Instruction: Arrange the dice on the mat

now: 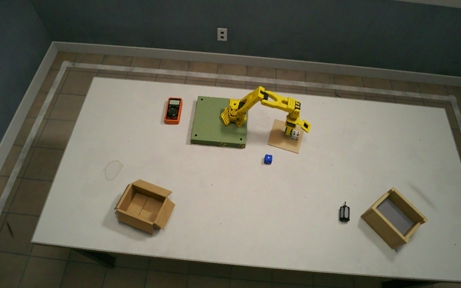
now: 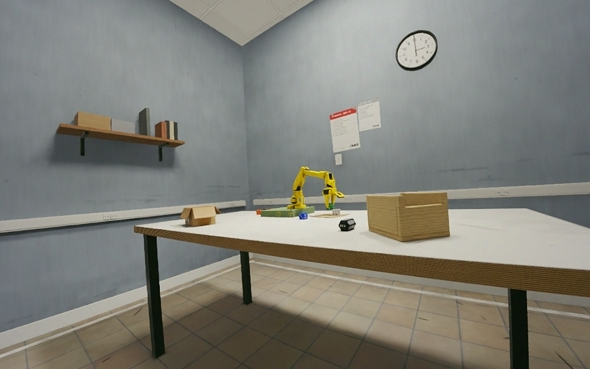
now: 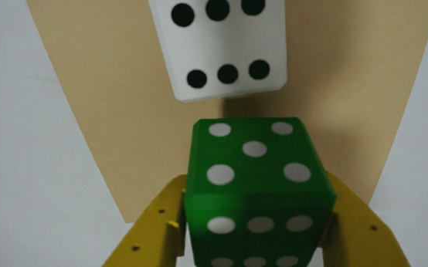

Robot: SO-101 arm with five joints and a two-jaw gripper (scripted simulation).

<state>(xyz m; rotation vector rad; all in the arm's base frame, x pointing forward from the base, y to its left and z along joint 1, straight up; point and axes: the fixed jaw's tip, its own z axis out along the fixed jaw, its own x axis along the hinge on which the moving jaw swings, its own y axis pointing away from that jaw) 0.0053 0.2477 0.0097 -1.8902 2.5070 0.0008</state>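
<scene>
One green die with white pips (image 3: 256,181) sits clamped in my yellow gripper (image 3: 258,231), lower centre of the wrist view, above the tan square mat (image 3: 104,116) beside the white die (image 3: 224,46). It looks rigid, light, smooth-faced; gripping flat opposite sides seems safest against twisting.

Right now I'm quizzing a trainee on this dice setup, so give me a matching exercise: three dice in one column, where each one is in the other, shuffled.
Things:
1. green die
2. white die
3. blue die

Places:
A. resting on the tan mat, six up
B. on the bare white table, off the mat
C. gripped in the claw, above the mat

Pairs: 1-C, 2-A, 3-B
</scene>
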